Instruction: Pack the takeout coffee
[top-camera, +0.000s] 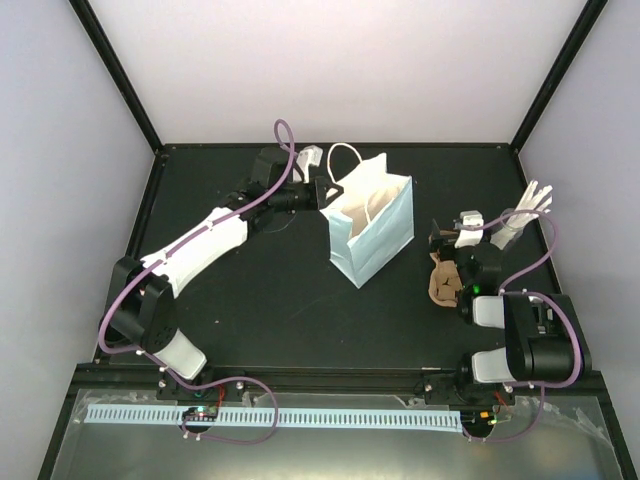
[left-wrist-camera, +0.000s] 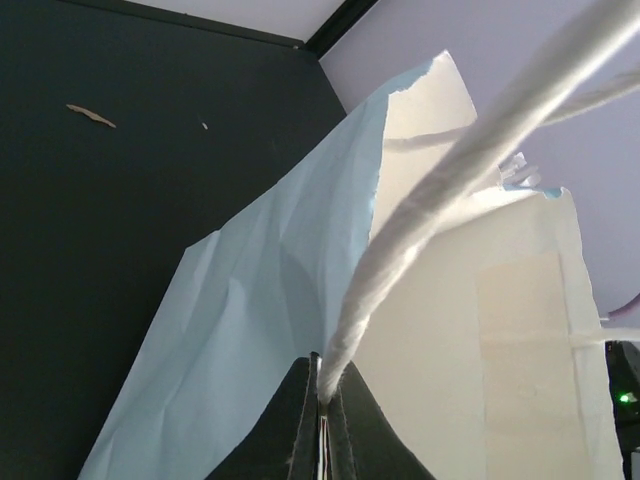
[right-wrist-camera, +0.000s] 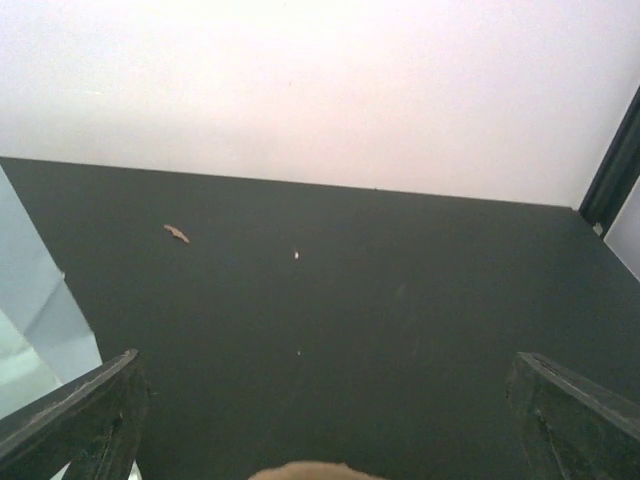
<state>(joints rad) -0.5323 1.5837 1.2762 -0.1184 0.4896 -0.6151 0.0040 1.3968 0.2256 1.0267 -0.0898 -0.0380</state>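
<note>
Hiding partly under right arm (top-camera: 478, 268): carrier (top-camera: 440, 285) | left fingers (left-wrist-camera: 285, 440) pinch handle (left-wrist-camera: 450, 178)

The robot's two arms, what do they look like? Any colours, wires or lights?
The left arm and right arm are built from rounded white shells and chunky black joints. A thin purple cable loops along each. A small green light glows on the right one. The left gripper and right gripper end in dark, wedge-shaped fingers.
</note>
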